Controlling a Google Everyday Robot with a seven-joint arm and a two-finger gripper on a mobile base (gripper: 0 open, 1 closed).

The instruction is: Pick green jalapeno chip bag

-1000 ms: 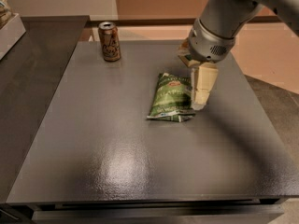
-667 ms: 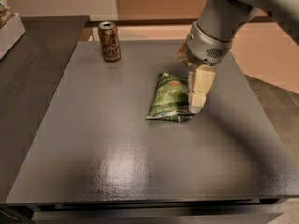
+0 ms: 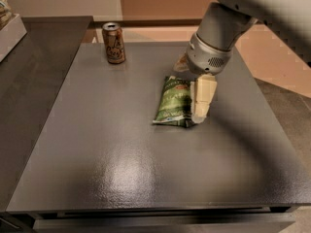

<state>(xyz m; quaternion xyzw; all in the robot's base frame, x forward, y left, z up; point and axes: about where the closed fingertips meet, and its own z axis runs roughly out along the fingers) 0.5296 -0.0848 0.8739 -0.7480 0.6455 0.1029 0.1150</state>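
Note:
The green jalapeno chip bag (image 3: 175, 102) lies flat near the middle of the dark grey table (image 3: 97, 144), with its red logo at the far end. My gripper (image 3: 191, 84) hangs from the grey arm directly over the bag's right side and is open. One cream finger (image 3: 202, 98) reaches down along the bag's right edge, its tip at the bag's near right corner. The other finger (image 3: 181, 64) shows only partly behind the wrist, just beyond the bag's far end. The bag rests on the table.
A brown drink can (image 3: 114, 43) stands upright at the table's far left. A white box (image 3: 9, 30) sits on the darker counter to the left. The table's right edge drops to a speckled grey floor.
My gripper has moved slightly left and lower, bringing the near finger against the bag's right edge. The bag and can have not moved.

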